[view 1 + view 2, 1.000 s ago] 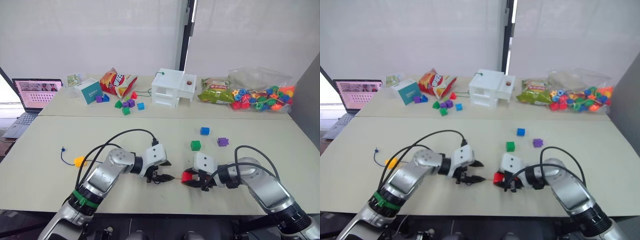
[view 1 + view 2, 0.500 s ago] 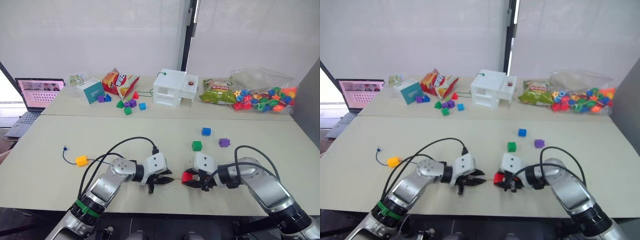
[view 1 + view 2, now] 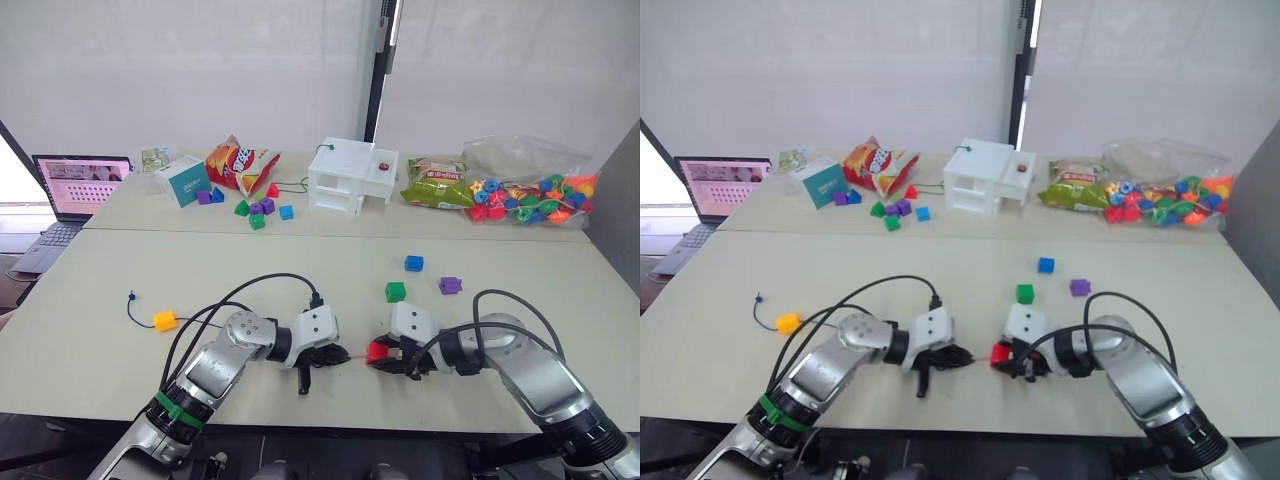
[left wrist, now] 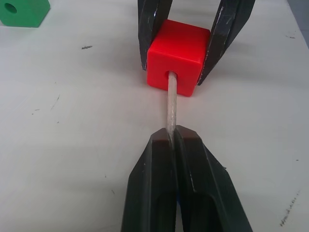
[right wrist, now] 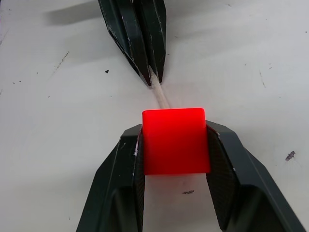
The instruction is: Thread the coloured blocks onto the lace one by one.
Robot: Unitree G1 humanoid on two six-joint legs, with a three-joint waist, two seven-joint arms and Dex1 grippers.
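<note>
Near the front edge of the tabletop, the two hands meet tip to tip. The right hand is clamped on the red block, its fingers pressing opposite sides. The left hand is pinched together on the lace, whose pale tip enters the block's hole. From the red block, the green block lies at 12 o'clock, the blue block beyond it, the purple block at 1 o'clock. The yellow-orange block sits well apart at 9 o'clock, on the lace near its knot.
</note>
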